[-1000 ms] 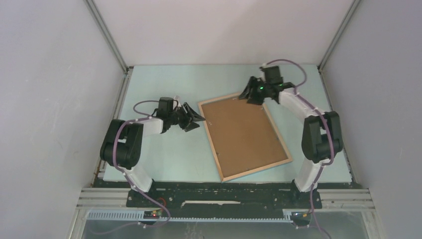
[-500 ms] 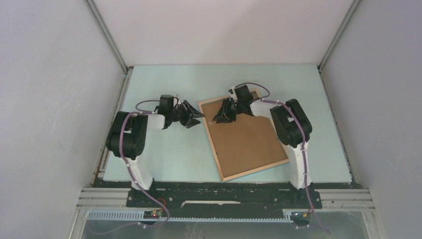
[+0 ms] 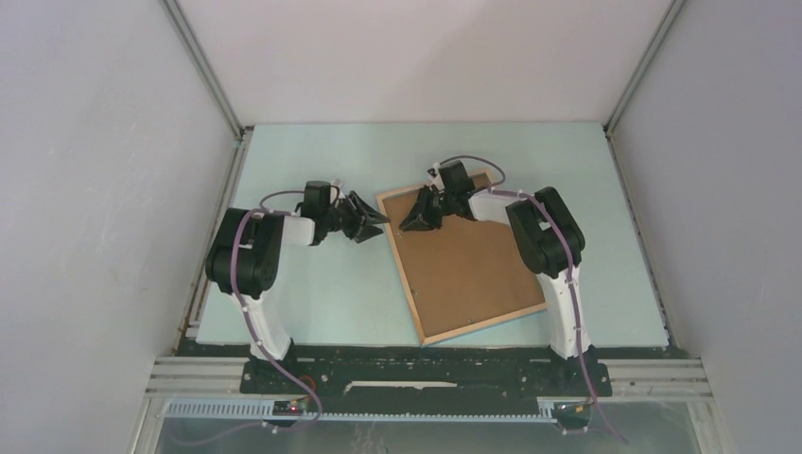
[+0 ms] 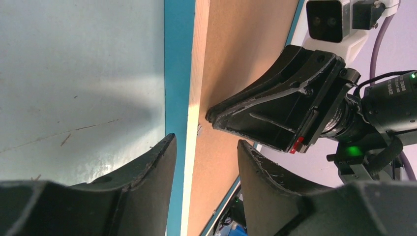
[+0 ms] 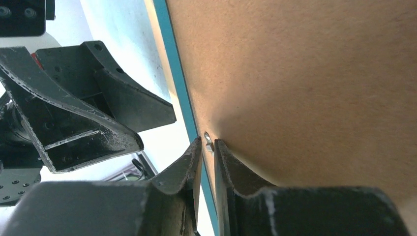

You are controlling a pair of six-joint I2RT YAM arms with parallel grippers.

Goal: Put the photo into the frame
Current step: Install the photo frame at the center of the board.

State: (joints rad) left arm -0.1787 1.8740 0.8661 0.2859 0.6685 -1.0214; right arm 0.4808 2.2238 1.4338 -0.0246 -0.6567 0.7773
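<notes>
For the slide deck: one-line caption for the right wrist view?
Right gripper pinches a metal tab at the frame edge of the backing board; left gripper open alongside.

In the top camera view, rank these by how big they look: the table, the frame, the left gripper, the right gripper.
1. table, by far the largest.
2. frame, lying back up.
3. left gripper and right gripper look about alike in this view, so I would not rank one over the other.

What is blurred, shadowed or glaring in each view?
Top external: even light, sharp throughout. Left wrist: its own fingers blur near the lens, pale glare on the table. Right wrist: a shadow darkens the backing board beside the right pincer.
</notes>
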